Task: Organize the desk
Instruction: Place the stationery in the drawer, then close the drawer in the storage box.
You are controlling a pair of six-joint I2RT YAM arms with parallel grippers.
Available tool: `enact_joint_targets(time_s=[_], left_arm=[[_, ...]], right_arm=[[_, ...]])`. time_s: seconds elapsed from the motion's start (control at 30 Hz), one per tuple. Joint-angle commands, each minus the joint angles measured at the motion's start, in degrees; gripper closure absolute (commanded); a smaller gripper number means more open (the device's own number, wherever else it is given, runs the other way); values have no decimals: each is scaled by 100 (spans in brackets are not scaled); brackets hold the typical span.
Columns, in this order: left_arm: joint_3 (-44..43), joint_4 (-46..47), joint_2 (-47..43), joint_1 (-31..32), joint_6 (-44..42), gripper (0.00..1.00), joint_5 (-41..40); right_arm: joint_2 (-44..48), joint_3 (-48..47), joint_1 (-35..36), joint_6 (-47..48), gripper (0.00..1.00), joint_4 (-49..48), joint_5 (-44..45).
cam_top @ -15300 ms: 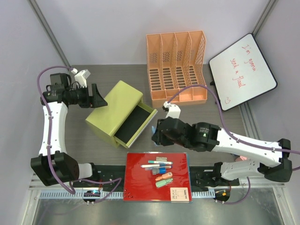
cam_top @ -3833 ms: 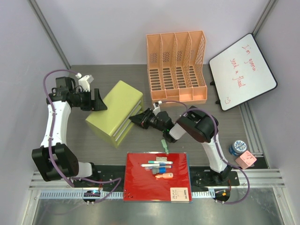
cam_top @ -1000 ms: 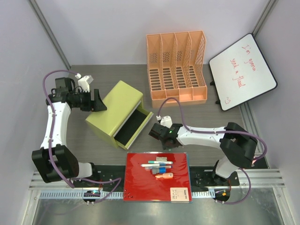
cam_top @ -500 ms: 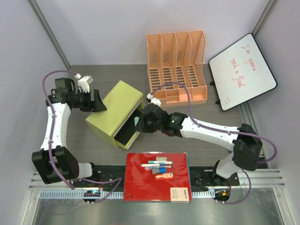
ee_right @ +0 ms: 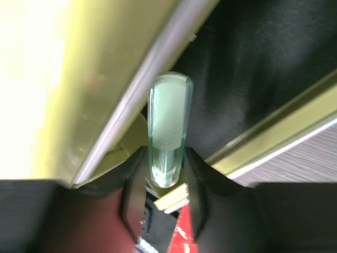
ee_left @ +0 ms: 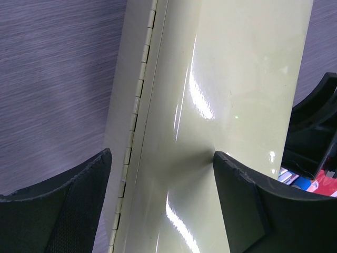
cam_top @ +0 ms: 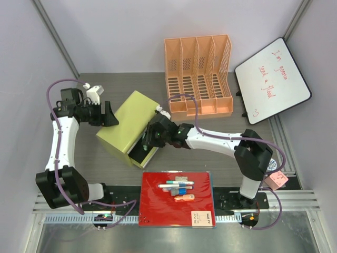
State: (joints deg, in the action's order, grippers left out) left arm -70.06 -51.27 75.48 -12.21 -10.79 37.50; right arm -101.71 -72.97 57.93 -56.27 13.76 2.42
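Note:
The desk [cam_top: 131, 84] is dark grey wood-grain. A lime-green drawer cabinet [cam_top: 129, 118] sits on it at an angle, its drawer [cam_top: 143, 153] pulled partly out. My right gripper [cam_top: 151, 138] reaches over the drawer opening. In the right wrist view this gripper [ee_right: 164, 174] is shut on a translucent green tube [ee_right: 168, 116] that points into the dark drawer. My left gripper [cam_top: 108, 114] is open at the cabinet's far left corner. In the left wrist view its fingers [ee_left: 239, 195] straddle the glossy cabinet [ee_left: 237, 79] beside its hinge, with the desk [ee_left: 63, 79] to the left.
An orange mesh file rack [cam_top: 199, 74] stands at the back. A whiteboard [cam_top: 272, 79] leans at the right. A red pad [cam_top: 176, 208] at the near edge carries pens [cam_top: 176, 184] and an orange item [cam_top: 184, 197]. A pink cube [cam_top: 276, 180] lies by the right arm's base.
My right arm has swung left from behind the red pad to the cabinet, carrying the green tube over the open drawer. The left arm has lowered slightly.

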Motion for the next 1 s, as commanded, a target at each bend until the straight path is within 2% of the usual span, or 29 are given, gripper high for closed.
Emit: enact_joint_targets(time_s=[0.0,0.03,0.07,0.17,0.23,0.4,0.63,0.8,0.97], left_arm=[[19,-15,-148,-45,-117,22,-14],[28,-15,-139,-54,-108,21,-14],[36,-15,-139,-54,-117,22,-14],[28,-6,-130,-62,-90,21,-6],[28,-6,-139,-54,-82,21,3],[36,-33,-157,-54,-99,22,-5],[45,-24,-139,-54,-82,22,3],[1,-15,-122,-54,-46,22,3],[-25,-15,-113,-54,-29,22,12]], right_arm=[[46,-306,-19,63,52,-242,-31],[81,-288,-27,81,47,-233,13],[107,-279,-36,90,37,-216,22],[248,-166,-71,160,31,-189,49],[388,-113,-89,195,31,-137,118],[959,484,-142,283,41,4,602],[1479,1355,-291,441,65,443,1155],[1242,1409,-309,600,70,523,1235],[680,899,-326,819,72,505,1156]])
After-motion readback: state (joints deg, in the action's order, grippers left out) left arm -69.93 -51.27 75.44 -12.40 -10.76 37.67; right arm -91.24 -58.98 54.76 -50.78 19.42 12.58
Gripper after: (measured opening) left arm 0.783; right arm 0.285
